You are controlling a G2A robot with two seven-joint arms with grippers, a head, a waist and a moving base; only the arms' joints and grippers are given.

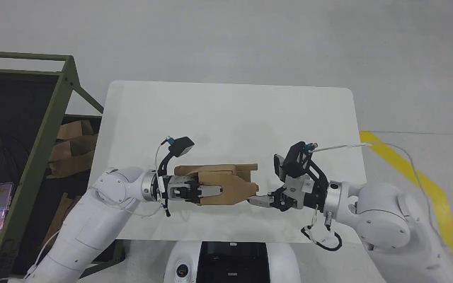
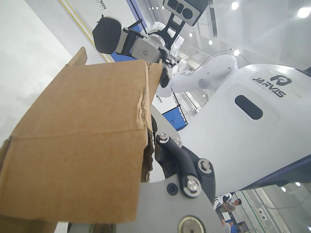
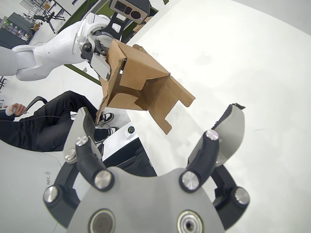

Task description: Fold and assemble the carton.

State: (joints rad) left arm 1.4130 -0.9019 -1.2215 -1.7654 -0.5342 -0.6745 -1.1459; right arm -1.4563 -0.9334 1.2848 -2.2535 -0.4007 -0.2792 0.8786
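The work surface is a white rectangular table with rounded corners (image 1: 297,106). It stands on a smooth light grey floor (image 1: 212,35). At the left of the table stands an olive-green metal frame (image 1: 69,78), and flat brown cardboard pieces (image 1: 73,145) lie inside it. At the right, a yellow stripe (image 1: 386,151) is marked on the floor. Round white ceiling lamps (image 2: 234,5) light the hall. Farther off stand blue upright panels (image 2: 175,120), dark grey cabinets (image 3: 13,27) and a black swivel chair (image 3: 49,18).

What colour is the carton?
The carton is plain brown; right wrist view shows it best.
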